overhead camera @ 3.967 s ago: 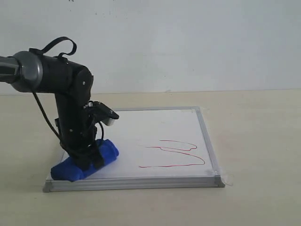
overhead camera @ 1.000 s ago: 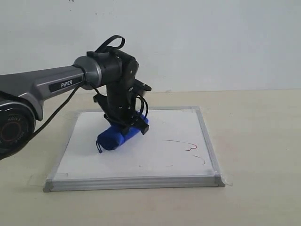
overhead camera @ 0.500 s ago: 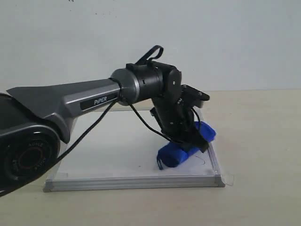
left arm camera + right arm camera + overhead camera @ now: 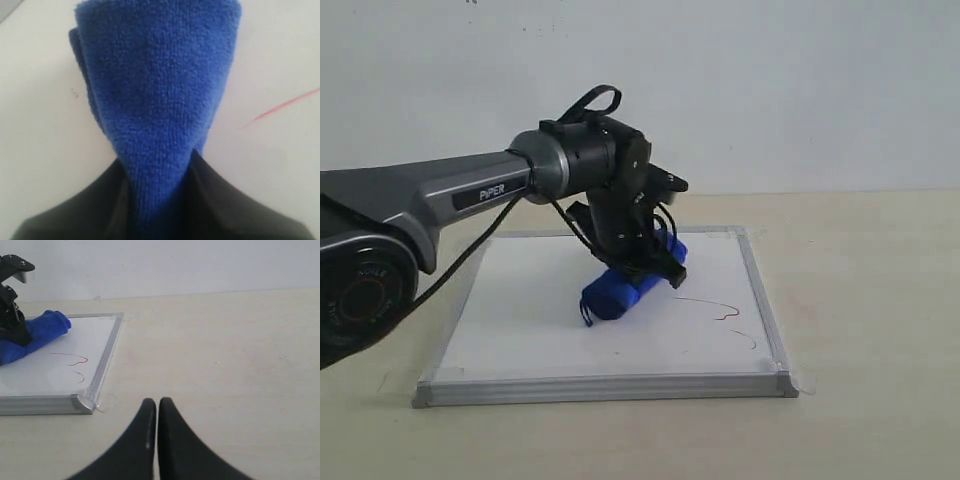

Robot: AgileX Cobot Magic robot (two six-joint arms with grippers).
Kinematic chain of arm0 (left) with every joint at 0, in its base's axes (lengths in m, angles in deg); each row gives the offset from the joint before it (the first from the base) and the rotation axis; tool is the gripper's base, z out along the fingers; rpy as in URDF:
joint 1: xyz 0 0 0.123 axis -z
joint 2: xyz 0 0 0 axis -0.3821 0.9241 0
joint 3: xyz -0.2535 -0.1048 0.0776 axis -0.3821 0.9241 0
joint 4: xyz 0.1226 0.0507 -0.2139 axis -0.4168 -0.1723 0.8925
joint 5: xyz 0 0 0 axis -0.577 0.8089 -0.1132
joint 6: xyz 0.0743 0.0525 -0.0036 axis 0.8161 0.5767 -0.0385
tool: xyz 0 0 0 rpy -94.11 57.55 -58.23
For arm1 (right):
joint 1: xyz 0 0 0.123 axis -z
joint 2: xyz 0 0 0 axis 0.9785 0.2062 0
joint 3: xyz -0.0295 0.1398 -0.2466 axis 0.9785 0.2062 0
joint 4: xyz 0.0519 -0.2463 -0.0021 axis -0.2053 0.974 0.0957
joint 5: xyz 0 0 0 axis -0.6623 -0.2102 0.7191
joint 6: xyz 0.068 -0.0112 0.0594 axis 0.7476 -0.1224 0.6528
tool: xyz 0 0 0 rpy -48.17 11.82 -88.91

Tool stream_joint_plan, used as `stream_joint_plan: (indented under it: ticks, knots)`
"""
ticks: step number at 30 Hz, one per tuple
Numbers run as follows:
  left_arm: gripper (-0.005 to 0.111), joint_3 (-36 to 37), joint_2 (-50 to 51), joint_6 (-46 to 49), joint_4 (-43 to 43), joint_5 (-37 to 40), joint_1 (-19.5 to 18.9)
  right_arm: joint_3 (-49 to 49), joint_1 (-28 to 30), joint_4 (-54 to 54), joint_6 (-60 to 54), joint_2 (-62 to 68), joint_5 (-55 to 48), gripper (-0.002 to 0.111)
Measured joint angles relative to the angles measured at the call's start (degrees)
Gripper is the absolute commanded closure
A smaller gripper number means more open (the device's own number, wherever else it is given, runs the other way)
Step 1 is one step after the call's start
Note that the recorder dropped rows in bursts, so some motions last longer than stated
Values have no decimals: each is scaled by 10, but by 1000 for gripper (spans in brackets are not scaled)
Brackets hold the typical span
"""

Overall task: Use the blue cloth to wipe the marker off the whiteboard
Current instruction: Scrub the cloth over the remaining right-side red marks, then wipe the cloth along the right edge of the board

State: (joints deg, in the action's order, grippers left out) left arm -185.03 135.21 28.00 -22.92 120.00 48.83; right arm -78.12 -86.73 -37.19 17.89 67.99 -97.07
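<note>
One whiteboard (image 4: 520, 320); one blue cloth (image 4: 615, 292) gripped by the left tool (image 4: 645, 268); two marker (image 4: 720, 310) strokes to its right. The right tool (image 4: 157, 407) is closed.

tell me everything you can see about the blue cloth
The blue cloth is bright royal blue, fuzzy like microfibre, rolled into a sausage-shaped bundle with a small loop at one end. It lies slanted on the whiteboard, pinched across its middle by the fingers of the left gripper, just beside thin red marker lines.
</note>
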Motion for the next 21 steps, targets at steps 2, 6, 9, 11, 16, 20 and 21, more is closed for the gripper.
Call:
stream_joint_plan:
  ticks: [2,6,9,11,16,20,21]
  knots:
    - [103,0,1,1,15,-3,1,0,0,0,0,0,0,107]
    - [103,0,7,10,32,-24,25,0,0,0,0,0,0,107]
    - [103,-1,12,14,40,-42,48,0,0,0,0,0,0,107]
    - [103,-2,16,20,45,-55,61,0,0,0,0,0,0,107]
    - [103,-3,23,26,52,-95,85,0,0,0,0,0,0,107]
    - [103,-3,25,21,39,-96,89,0,0,0,0,0,0,107]
    - [103,-4,25,7,30,-95,89,0,0,0,0,0,0,107]
